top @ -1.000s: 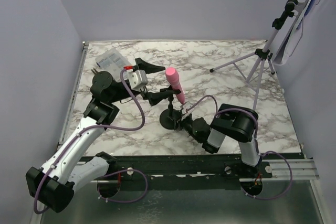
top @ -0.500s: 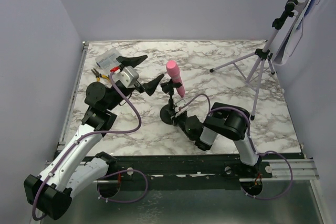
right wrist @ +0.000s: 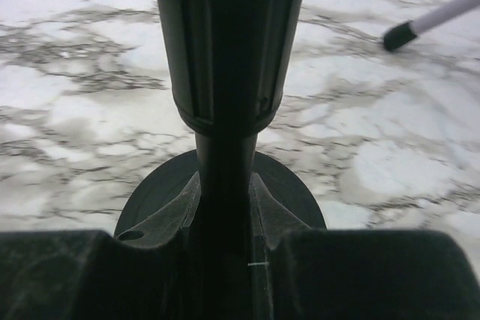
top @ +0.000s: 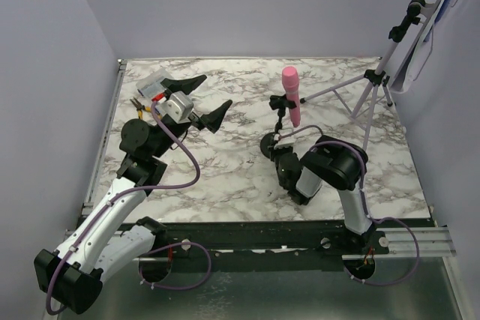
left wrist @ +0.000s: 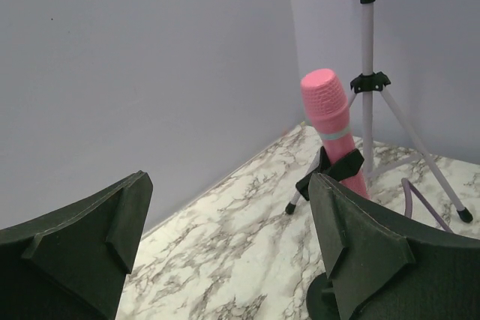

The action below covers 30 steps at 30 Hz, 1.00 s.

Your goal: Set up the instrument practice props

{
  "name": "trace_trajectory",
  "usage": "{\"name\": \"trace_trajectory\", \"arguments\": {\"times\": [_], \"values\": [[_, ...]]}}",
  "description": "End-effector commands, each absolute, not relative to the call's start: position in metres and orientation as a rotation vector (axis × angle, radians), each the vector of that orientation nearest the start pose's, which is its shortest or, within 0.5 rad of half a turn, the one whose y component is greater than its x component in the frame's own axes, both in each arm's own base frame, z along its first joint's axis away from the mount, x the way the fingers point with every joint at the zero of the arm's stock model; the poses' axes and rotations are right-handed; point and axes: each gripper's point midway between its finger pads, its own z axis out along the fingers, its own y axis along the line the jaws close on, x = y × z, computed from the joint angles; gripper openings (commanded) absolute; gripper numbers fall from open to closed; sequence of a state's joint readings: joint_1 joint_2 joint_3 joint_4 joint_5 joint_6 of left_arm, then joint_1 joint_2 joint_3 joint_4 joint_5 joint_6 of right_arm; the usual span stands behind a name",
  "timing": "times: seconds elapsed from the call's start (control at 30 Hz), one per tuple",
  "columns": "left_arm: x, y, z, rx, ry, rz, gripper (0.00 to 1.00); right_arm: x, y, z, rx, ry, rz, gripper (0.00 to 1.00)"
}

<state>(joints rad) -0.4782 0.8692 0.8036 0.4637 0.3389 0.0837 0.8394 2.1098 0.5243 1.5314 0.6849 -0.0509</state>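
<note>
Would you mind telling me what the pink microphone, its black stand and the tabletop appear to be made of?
The pink microphone looks like matte moulded plastic, its head dimpled. The black stand seems satin plastic with moulded ribs, possibly painted metal. The tabletop shows marble veining, perhaps printed laminate.

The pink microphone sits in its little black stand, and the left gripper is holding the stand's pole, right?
No. The right gripper is shut on the pole of the black stand, as the right wrist view shows. The pink microphone does sit in that stand.
</note>
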Motion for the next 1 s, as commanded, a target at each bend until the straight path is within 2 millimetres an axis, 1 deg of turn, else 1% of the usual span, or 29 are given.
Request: {"name": "trace_trajectory", "arguments": {"times": [0.0,0.23,0.27,0.33,0.43,0.53,0.57,0.6,0.67,0.7,0.77,0.83,0.87,0.97], "values": [[0.270,-0.202,0.419,0.587,1.028,-0.560,0.93,0.361,0.165,0.066,0.029,1.515,-0.080,0.04],[0.271,-0.205,0.417,0.592,1.033,-0.576,0.93,0.347,0.099,0.059,0.169,1.557,-0.165,0.04],[0.271,-0.205,0.417,0.592,1.034,-0.577,0.93,0.347,0.094,0.060,0.218,1.550,-0.151,0.04],[0.271,-0.206,0.416,0.594,1.034,-0.581,0.93,0.348,0.097,0.063,0.192,1.547,-0.142,0.04],[0.272,-0.206,0.415,0.593,1.037,-0.580,0.93,0.350,0.090,0.062,0.237,1.540,-0.182,0.04],[0.273,-0.206,0.415,0.591,1.038,-0.581,0.93,0.350,0.089,0.060,0.246,1.541,-0.184,0.10],[0.272,-0.206,0.415,0.591,1.037,-0.582,0.93,0.351,0.090,0.059,0.242,1.543,-0.180,0.13],[0.272,-0.206,0.415,0.592,1.036,-0.584,0.93,0.350,0.091,0.060,0.235,1.543,-0.174,0.19],[0.270,-0.207,0.417,0.592,1.032,-0.591,0.93,0.350,0.096,0.064,0.213,1.539,-0.139,0.38],[0.270,-0.207,0.417,0.591,1.030,-0.594,0.93,0.348,0.102,0.066,0.185,1.541,-0.101,0.53],[0.269,-0.207,0.418,0.590,1.028,-0.599,0.93,0.345,0.110,0.074,0.154,1.531,-0.036,0.79],[0.268,-0.207,0.419,0.590,1.026,-0.602,0.93,0.339,0.114,0.082,0.145,1.522,-0.006,0.97],[0.268,-0.207,0.419,0.589,1.025,-0.602,0.93,0.336,0.117,0.085,0.142,1.521,0.001,1.00],[0.269,-0.208,0.418,0.593,1.028,-0.608,0.93,0.324,0.127,0.086,0.112,1.566,0.036,1.00]]}}
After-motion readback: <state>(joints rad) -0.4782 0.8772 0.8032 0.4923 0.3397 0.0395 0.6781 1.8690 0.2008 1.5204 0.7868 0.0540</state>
